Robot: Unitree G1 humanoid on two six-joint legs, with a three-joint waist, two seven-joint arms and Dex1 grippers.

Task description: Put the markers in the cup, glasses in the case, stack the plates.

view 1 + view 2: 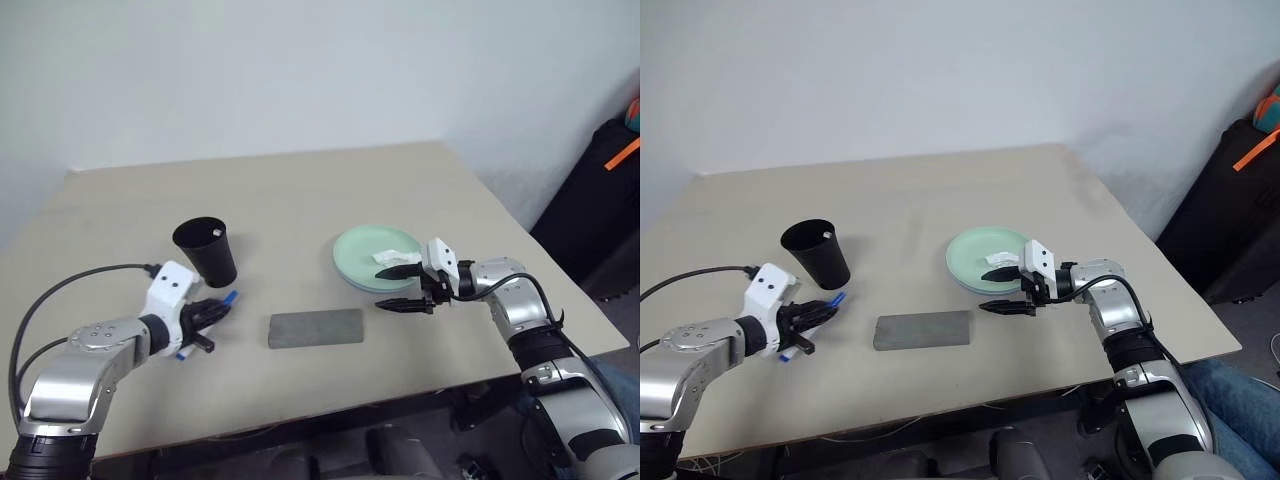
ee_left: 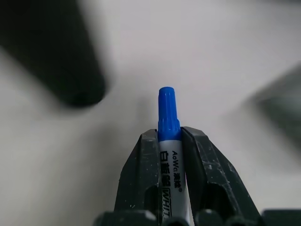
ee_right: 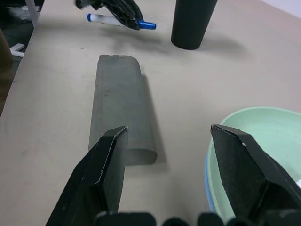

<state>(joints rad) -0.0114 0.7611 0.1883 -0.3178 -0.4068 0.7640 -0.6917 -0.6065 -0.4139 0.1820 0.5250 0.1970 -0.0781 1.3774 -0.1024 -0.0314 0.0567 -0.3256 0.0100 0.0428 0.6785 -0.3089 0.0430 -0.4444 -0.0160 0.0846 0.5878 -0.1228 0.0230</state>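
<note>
Two plates [image 1: 372, 262] lay stacked on the table [image 1: 300, 200], mint green over light blue, beside my right gripper [image 1: 407, 287] — its fingers spread wide, holding nothing. Between my arms lay the grey case [image 1: 315, 327]. Near the black cup [image 1: 207, 250], my left gripper [image 1: 212, 316] clamped the blue-capped marker [image 2: 169, 141].

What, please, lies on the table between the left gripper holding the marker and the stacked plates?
The flat grey case lies there, closed, on the table, between the left gripper with its marker and the plates. Both head views show it.
</note>
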